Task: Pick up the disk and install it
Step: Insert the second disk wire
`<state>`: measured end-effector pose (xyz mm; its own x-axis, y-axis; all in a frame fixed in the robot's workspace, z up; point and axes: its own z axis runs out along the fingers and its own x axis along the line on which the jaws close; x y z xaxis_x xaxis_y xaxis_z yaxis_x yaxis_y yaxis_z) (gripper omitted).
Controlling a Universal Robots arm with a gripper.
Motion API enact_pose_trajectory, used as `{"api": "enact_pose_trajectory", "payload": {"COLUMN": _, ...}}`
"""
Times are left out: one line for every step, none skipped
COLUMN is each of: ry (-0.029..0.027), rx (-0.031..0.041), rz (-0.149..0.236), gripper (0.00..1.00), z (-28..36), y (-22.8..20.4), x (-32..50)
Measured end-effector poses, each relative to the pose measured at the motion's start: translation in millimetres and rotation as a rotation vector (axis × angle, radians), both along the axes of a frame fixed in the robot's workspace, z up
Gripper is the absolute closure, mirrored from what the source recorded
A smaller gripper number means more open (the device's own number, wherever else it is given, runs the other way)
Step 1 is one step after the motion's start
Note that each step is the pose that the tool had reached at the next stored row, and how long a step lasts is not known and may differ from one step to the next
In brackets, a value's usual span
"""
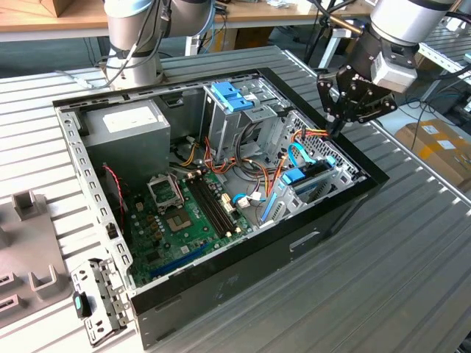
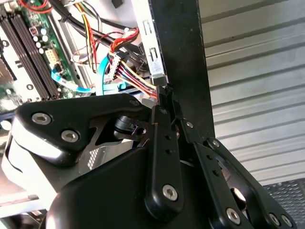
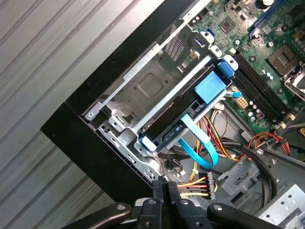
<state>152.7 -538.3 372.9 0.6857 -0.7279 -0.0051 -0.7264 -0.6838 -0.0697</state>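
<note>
So, the gripper [image 1: 337, 125] hangs over the PC case's [image 1: 243, 283] corner on the exterior view's right, just above the rim where the coloured power wires [image 1: 313, 134] come out. In both wrist views its fingers [image 3: 162, 200] are closed on the coloured power wires.

The disk [image 3: 183, 119], a dark slab w/ a blue label patch, sits in the metal drive bay [image 3: 143, 88] at that same corner, inside the case, w/ blue clips at its two ends. It looks seated in the bay, tho how far home it is can't be judged from these angles. A light-blue ribbon cable [image 3: 202, 145] loops between it and the wire bundle.

Key relation: the disk lies below the fingertips and a little inward, toward the green motherboard [image 1: 188, 213]. Its long axis runs along the near case wall, so roughly along the line from fingertips to board. In the exterior view the gripper is near the bay, not touching the disk.
</note>
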Motion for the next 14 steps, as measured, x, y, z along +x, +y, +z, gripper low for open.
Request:
{"api": "enact_pose_trajectory", "payload": {"ry": 0.0, "rx": 0.0001, "rz": -0.028, "gripper": 0.84, "z": 0.0, "y": 0.0, "x": 0.0}}
{"api": "enact_pose_trajectory", "payload": {"ry": 0.0, "rx": 0.0, "rz": -0.05, "gripper": 0.84, "z": 0.0, "y": 0.0, "x": 0.0}}
{"api": "enact_pose_trajectory", "payload": {"ry": 0.0, "rx": 0.0, "rz": -0.066, "gripper": 0.84, "z": 0.0, "y": 0.0, "x": 0.0}}
{"api": "enact_pose_trajectory", "payload": {"ry": 0.0001, "rx": 0.0, "rz": -0.078, "gripper": 0.84, "z": 0.0, "y": 0.0, "x": 0.0}}
{"api": "enact_pose_trajectory", "payload": {"ry": 0.0001, "rx": 0.0, "rz": -0.08, "gripper": 0.84, "z": 0.0, "y": 0.0, "x": 0.0}}
{"api": "enact_pose_trajectory", "payload": {"ry": 0.0, "rx": 0.0, "rz": -0.08, "gripper": 0.84, "z": 0.0, "y": 0.0, "x": 0.0}}
{"api": "enact_pose_trajectory", "payload": {"ry": 0.0, "rx": 0.0, "rz": -0.08, "gripper": 0.84, "z": 0.0, "y": 0.0, "x": 0.0}}
{"api": "enact_pose_trajectory", "payload": {"ry": 0.0, "rx": 0.0, "rz": -0.08, "gripper": 0.84, "z": 0.0, "y": 0.0, "x": 0.0}}
{"api": "enact_pose_trajectory", "payload": {"ry": 0.0, "rx": 0.0, "rz": -0.08, "gripper": 0.84, "z": 0.0, "y": 0.0, "x": 0.0}}
{"api": "enact_pose_trajectory", "payload": {"ry": 0.0, "rx": 0.0, "rz": -0.082, "gripper": 0.84, "z": 0.0, "y": 0.0, "x": 0.0}}
{"api": "enact_pose_trajectory", "payload": {"ry": 0.0, "rx": 0.0002, "rz": -0.098, "gripper": 0.84, "z": -0.1, "y": 0.0, "x": 0.0}}
{"api": "enact_pose_trajectory", "payload": {"ry": 0.0, "rx": 0.0001, "rz": -0.11, "gripper": 0.84, "z": -0.1, "y": 0.0, "x": 0.0}}
{"api": "enact_pose_trajectory", "payload": {"ry": 0.0, "rx": 0.0001, "rz": -0.124, "gripper": 0.84, "z": -0.1, "y": 0.0, "x": 0.0}}
{"api": "enact_pose_trajectory", "payload": {"ry": 0.0, "rx": 0.0001, "rz": -0.138, "gripper": 0.84, "z": -0.1, "y": 0.0, "x": 0.0}}
